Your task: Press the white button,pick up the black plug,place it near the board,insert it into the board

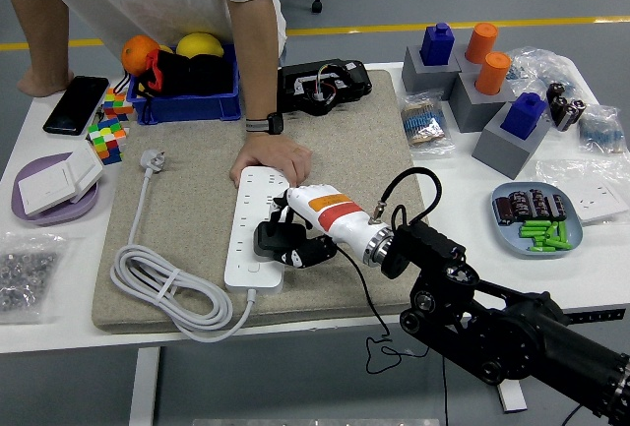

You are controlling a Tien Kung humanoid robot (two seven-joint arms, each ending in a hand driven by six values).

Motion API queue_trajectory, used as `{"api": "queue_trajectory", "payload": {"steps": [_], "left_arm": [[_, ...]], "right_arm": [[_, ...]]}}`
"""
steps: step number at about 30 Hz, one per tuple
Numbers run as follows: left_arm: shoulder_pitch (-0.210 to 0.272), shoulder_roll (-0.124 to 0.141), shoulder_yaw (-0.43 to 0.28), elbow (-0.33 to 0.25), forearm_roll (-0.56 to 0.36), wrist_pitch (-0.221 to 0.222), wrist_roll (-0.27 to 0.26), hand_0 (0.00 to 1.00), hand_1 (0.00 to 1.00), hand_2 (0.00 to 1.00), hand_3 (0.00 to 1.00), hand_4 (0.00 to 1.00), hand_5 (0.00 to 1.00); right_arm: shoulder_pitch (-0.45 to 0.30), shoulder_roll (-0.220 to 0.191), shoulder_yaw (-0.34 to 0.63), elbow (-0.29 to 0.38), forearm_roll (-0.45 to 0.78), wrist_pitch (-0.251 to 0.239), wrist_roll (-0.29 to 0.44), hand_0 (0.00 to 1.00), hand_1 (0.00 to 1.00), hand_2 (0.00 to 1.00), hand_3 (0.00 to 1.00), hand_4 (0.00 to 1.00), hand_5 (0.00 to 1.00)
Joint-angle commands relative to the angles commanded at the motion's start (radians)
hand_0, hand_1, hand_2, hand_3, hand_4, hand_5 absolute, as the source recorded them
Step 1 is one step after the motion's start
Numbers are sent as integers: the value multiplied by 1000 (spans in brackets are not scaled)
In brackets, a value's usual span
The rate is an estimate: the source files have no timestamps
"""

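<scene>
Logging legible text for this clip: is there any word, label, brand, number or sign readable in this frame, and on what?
None can be read.
Power strip: no legible marking.
Black plug, held in the right hand: no print visible.
Plastic bags: contents show a pattern, too small to read.
Phone: screen dark.

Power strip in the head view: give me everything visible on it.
The power strip is a long white plastic board with rows of sockets, lying flat lengthwise on the beige mat. A white cable leaves its near end, coils on the mat and ends in a white plug. A person's hand presses its far end. The right hand holds the black plug over its near half; whether the plug is seated is unclear.
</scene>
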Motion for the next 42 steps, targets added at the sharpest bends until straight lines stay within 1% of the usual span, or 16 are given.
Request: {"api": "queue_trajectory", "payload": {"steps": [13, 22, 29, 42], "left_arm": [[6, 1, -5, 0, 9, 0, 1, 650, 640, 634, 674, 519, 93], [3, 0, -6, 0, 8, 0, 1, 650, 640, 633, 673, 515, 91], [2, -2, -7, 0, 7, 1, 1, 650, 640, 631, 673, 517, 93], [2, -2, -7, 0, -2, 3, 1, 650, 640, 631, 671, 513, 91]], "right_arm": [[4, 0, 10, 0, -1, -3, 14, 300, 402, 421, 476, 844, 2], [21, 0, 2, 0, 7, -4, 32, 298, 399, 420, 473, 845, 2], [28, 0, -9, -6, 6, 2, 31, 295, 397, 419, 472, 844, 2], [24, 0, 8, 23, 0, 33, 21, 296, 398, 419, 474, 842, 2]]}}
